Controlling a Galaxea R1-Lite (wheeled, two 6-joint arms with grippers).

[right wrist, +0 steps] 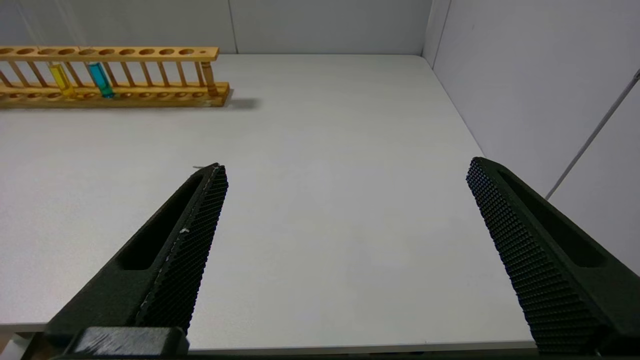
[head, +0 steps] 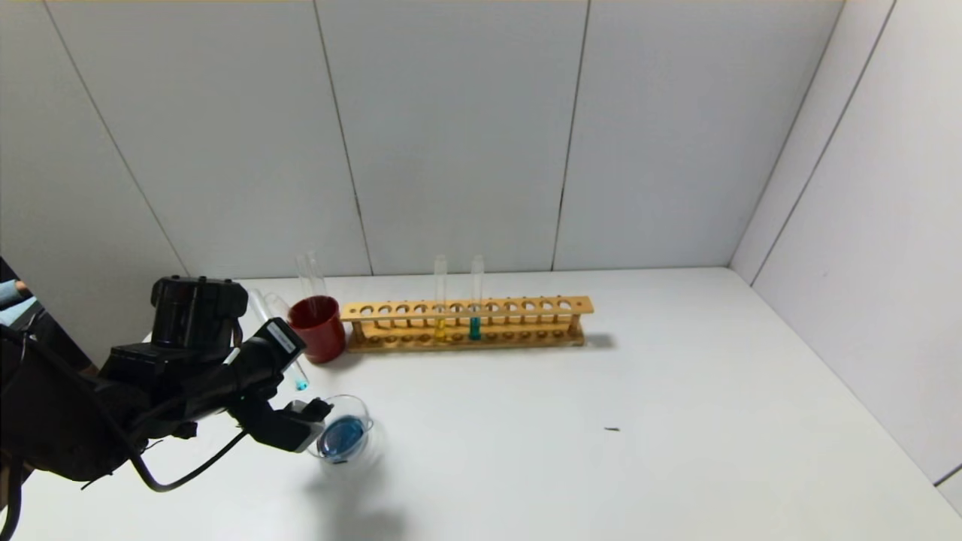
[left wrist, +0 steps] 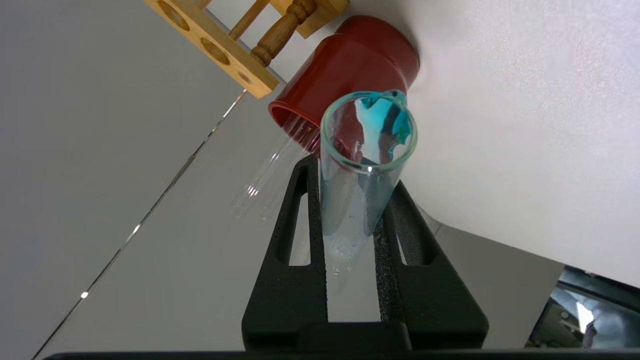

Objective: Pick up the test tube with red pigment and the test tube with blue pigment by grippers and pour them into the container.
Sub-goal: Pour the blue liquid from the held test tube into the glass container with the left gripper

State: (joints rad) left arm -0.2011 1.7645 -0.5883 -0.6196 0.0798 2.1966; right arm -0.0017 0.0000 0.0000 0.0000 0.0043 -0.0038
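The left end effector (head: 282, 357) is working in a crowded pocket at the worktop's (head: 676, 421) left: the container (head: 344, 436) is sitting just below it, the red cup (head: 319, 327) just behind, the wooden rack (head: 466, 323) stretching rightward from the cup. Right of the container, the worktop is lying open to the side wall (head: 864, 263), and the right end effector (right wrist: 345, 210) is hanging wide apart.

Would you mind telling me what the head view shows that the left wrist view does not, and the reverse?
Only the head view shows the container holding blue liquid, and the yellow tube and teal tube standing in the rack. Only the left wrist view shows up close the left gripper shut on the test tube with blue pigment, teal liquid near its open mouth. Both show the dark red cup, the wooden rack and the white table.
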